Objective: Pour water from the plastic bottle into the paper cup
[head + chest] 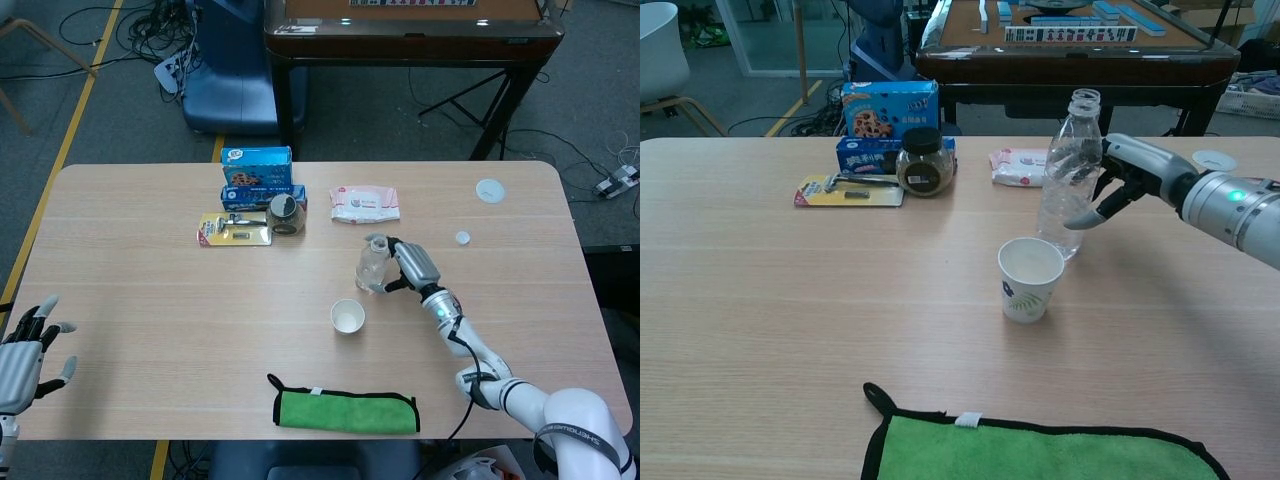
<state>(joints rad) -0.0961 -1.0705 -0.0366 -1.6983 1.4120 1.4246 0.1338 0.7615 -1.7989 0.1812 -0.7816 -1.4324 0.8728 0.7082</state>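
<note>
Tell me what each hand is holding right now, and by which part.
The right hand grips the plastic bottle around the middle of its body, below the open neck. The left hand holds nothing, fingers spread near the table edge.

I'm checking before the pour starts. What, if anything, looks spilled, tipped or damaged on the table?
Nothing is spilled. The plastic bottle stands upright, uncapped, with the right hand against its side. The paper cup stands upright.

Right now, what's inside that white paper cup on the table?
The white paper cup looks empty: its pale inner wall and bottom show in the head view. The chest view hides the bottom behind the rim.
</note>
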